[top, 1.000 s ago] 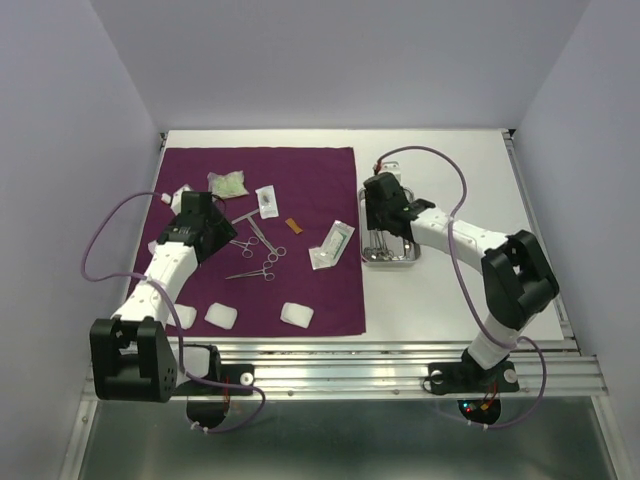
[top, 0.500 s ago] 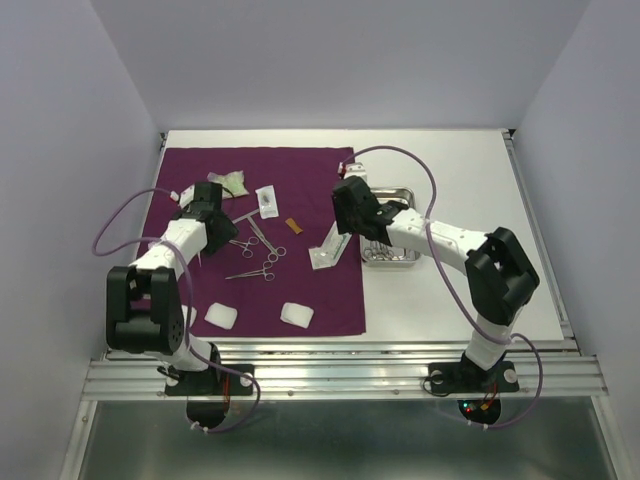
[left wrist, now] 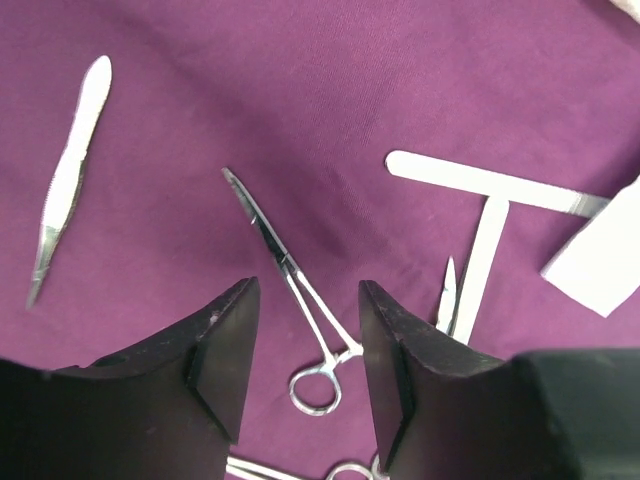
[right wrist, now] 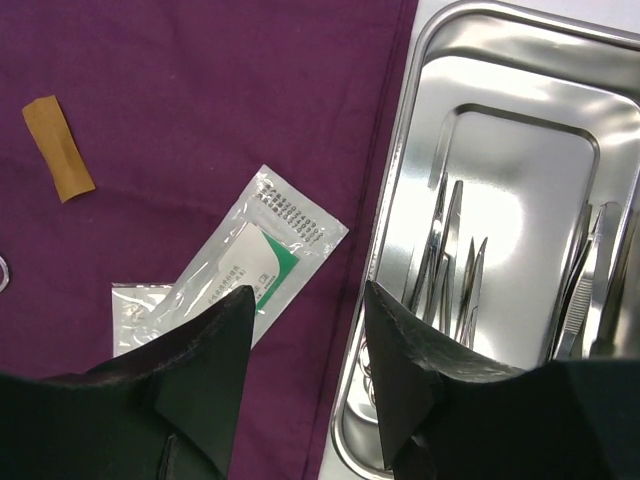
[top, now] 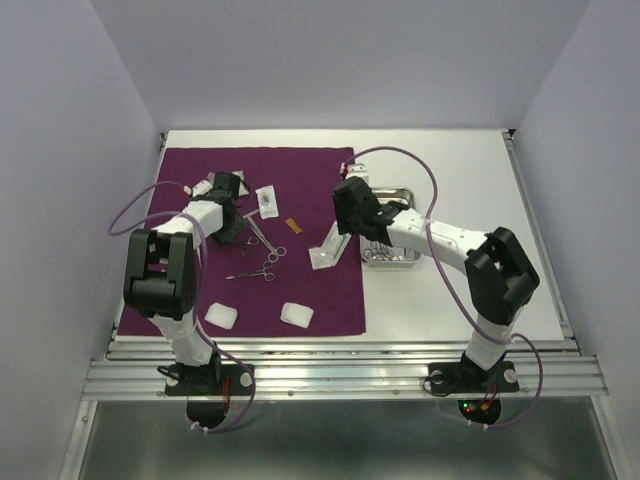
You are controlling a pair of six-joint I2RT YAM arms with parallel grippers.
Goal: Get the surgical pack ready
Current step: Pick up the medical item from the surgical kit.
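Left pincer: open, empty, above forceps on drape.
Right pincer: open, empty, above drape's edge.
Steel tray: beside drape.

Forceps handle partly hidden behind left tool; tray cut off, right edge.

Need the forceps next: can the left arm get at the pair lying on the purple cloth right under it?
Probably yes. The left gripper is open over the forceps, which lie flat on the cloth with nothing on top; the tweezers lie apart.
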